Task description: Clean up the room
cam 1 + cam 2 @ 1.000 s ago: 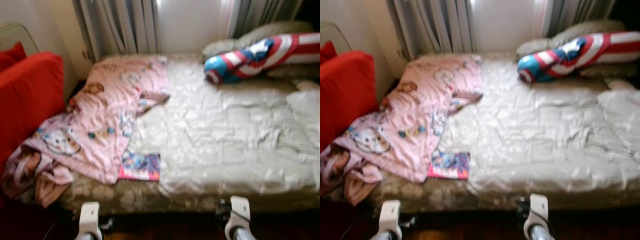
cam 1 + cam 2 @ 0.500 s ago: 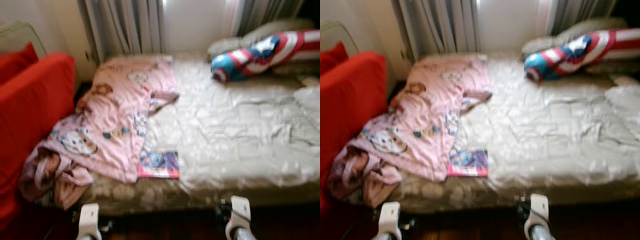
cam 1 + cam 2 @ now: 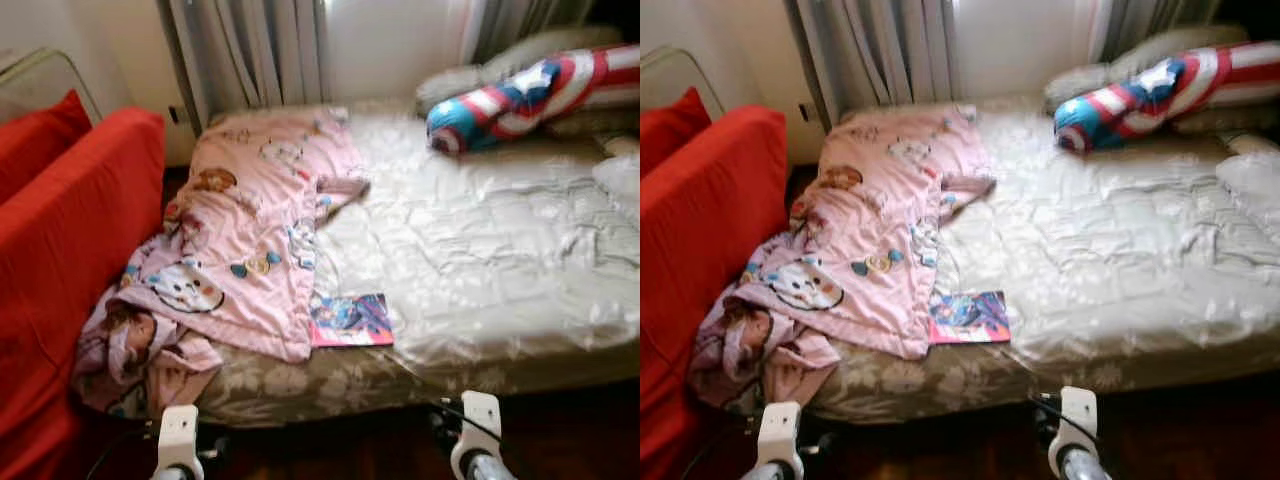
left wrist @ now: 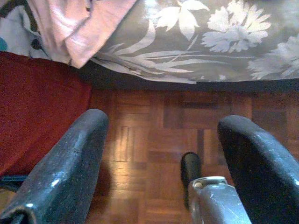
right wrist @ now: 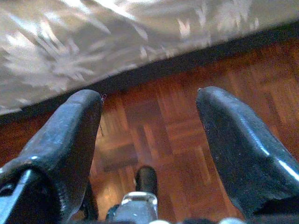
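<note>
A pink cartoon-print blanket (image 3: 250, 230) lies crumpled across the left side of the bed (image 3: 480, 250) and spills over its near left corner. A colourful book (image 3: 350, 320) rests flat on the bed beside the blanket's edge. A red, white and blue bolster pillow (image 3: 530, 95) lies at the far right. Both arms hang low at the bed's front edge. My left gripper (image 4: 159, 158) is open over the wooden floor, near the floral bed side. My right gripper (image 5: 149, 140) is open too, above the parquet.
A red sofa (image 3: 60, 250) stands close to the bed's left side. Grey curtains (image 3: 250, 50) hang behind the bed. A pale pillow (image 3: 470, 75) lies behind the bolster. Dark parquet floor (image 4: 154, 130) runs along the bed's front.
The whole view has shifted: the bed and blanket now sit further right and the sofa takes more of the left. The picture is sharper. Nothing on the bed has moved.
</note>
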Robot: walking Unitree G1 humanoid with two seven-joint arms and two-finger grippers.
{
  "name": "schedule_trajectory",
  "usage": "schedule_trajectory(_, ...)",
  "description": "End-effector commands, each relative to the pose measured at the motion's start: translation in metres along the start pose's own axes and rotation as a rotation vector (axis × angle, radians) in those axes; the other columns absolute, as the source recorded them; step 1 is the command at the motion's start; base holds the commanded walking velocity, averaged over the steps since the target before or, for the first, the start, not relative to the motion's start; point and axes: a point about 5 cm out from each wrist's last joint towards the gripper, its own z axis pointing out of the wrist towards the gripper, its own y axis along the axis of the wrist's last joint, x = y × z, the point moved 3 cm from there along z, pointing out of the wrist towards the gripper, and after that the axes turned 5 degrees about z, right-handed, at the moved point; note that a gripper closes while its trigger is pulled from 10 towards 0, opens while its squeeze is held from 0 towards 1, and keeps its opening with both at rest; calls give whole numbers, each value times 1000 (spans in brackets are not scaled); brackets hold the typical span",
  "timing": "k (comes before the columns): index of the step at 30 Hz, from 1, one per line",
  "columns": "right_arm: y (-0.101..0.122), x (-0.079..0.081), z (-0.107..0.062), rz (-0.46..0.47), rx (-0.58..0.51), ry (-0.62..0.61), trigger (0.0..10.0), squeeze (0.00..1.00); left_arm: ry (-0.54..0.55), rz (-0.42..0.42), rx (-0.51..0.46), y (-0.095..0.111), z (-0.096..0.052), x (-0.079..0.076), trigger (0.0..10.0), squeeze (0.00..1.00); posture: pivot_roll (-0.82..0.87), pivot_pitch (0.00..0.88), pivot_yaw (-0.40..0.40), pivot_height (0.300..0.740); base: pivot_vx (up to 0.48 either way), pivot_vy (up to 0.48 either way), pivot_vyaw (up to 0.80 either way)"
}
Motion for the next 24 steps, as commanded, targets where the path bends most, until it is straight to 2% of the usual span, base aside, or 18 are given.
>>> schedule_trajectory(1, 0, 1, 0, 2, 2, 2, 10000, 0, 1, -7, -6, 0, 0, 1, 10000, 0, -45, 35, 49, 740, 0, 0, 0)
schedule_trajectory(24, -5, -1, -2, -1, 9, 6, 10000, 0, -12, -16, 7, -7, -3, 1, 10000, 0, -49, 23, 45, 740, 22, 0, 0)
